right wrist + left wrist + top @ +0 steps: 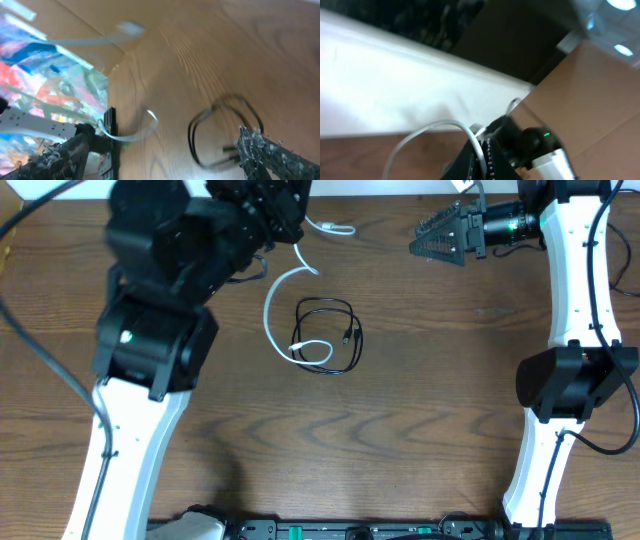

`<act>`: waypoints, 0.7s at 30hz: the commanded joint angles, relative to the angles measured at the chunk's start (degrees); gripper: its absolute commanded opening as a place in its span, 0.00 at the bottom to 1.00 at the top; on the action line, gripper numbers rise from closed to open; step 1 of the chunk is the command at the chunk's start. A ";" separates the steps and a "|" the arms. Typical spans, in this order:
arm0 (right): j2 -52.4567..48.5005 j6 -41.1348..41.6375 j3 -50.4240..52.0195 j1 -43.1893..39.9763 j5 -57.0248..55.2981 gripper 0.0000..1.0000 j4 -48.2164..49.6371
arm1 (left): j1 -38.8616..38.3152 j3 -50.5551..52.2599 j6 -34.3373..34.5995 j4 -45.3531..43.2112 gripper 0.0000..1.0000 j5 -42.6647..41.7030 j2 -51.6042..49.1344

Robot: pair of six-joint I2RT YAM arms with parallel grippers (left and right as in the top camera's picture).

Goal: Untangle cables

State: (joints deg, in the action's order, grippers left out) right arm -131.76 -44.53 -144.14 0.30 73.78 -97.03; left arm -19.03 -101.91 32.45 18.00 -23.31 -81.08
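Desk: brown wood grain, carries everything. Pale strip along its far edge.

Left arm: the bulkiest thing in the overhead view, left of the black cable coil. It reaches past the coil toward the far edge, and its dark upper links cover the desk there. A thick black wire hangs in the air farther left of the coil.

Right arm: white links, stands well right of the coil, wrist turned back toward it.

Right gripper: fingers spread wide, nothing between them, up and right of the coil and well apart from it. Its wrist view is blurred.

Left gripper: fingers pressed together, pinching the white cable beyond the coil.

The white cable arcs from that pinch down the coil's left side, then ends in a small hook hanging in the air above the coil's lower part.

Black cable: loose coil near desk centre, flat, small plug end inside its right side.

Short white strand: hangs in the air, just beside the left gripper. Cannot tell if it is the same cord.
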 commanded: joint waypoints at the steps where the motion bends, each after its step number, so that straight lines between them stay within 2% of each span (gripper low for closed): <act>1: 0.66 -7.93 -0.44 0.81 6.82 0.93 -0.09 | 0.02 0.04 3.32 0.37 0.07 -1.84 -1.75; 7: 2.47 -15.21 -0.46 4.94 5.49 0.98 1.42 | 0.02 0.04 6.86 0.39 0.07 -4.22 -3.08; 16: 4.37 -15.34 -0.46 13.73 1.18 0.99 9.97 | 0.02 0.04 7.32 0.42 0.07 -9.38 -3.15; 18: 4.37 -15.34 -0.46 15.80 1.22 0.98 10.38 | 0.02 0.04 7.32 0.42 0.07 -9.73 -3.15; 21: 4.37 -15.28 -0.46 18.40 1.62 0.90 10.95 | 0.02 0.04 7.32 0.42 0.08 -9.75 -3.15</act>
State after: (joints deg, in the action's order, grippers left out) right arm -129.10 -58.98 -144.16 16.86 74.78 -86.24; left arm -19.03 -101.86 39.24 18.68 -31.44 -84.53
